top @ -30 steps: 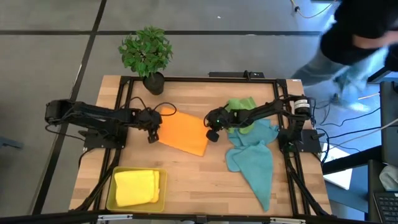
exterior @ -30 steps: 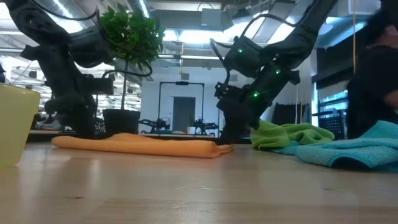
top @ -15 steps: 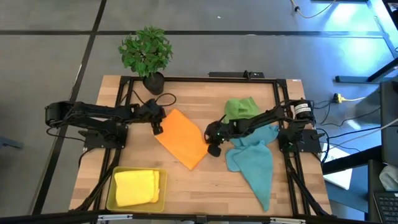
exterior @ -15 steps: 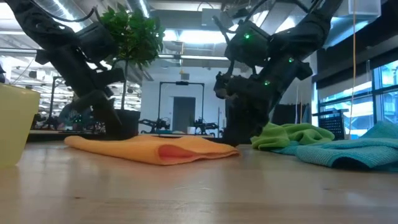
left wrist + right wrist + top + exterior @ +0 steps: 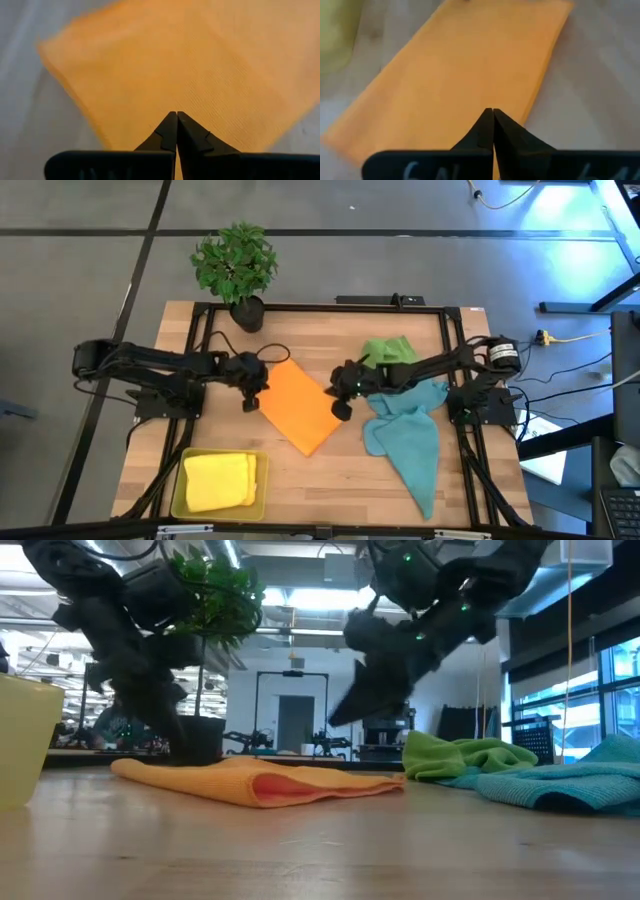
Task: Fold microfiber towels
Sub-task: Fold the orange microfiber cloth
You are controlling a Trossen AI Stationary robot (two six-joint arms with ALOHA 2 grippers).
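The orange towel (image 5: 300,408) lies folded flat on the table's middle, a fold facing the near edge in the low view (image 5: 270,783). My left gripper (image 5: 250,398) is shut at the towel's left edge, over the cloth in its wrist view (image 5: 176,115). My right gripper (image 5: 339,408) is shut at the towel's right edge, raised clear above it in the low view (image 5: 338,718). The green towel (image 5: 385,352) and the teal-blue towels (image 5: 405,435) lie in a heap at the right. The yellow towel (image 5: 218,480) lies folded in the tray. My left gripper stands shut at the orange towel's left edge (image 5: 150,100), pointing down. Its tips show just above the cloth in the low view, and I cannot tell whether they touch it.
A yellow plastic tray (image 5: 178,480) stands at the near left corner and shows at the left of the low view (image 5: 20,740). A potted plant (image 5: 235,265) stands at the far edge. Bare wood lies near the front middle (image 5: 320,485).
The orange towel has turned about on the table, its long side now slanting from far left to near right, and slid a little rightward. My right gripper has risen clear of the towel's right edge. My left gripper has stayed at the towel's left edge.
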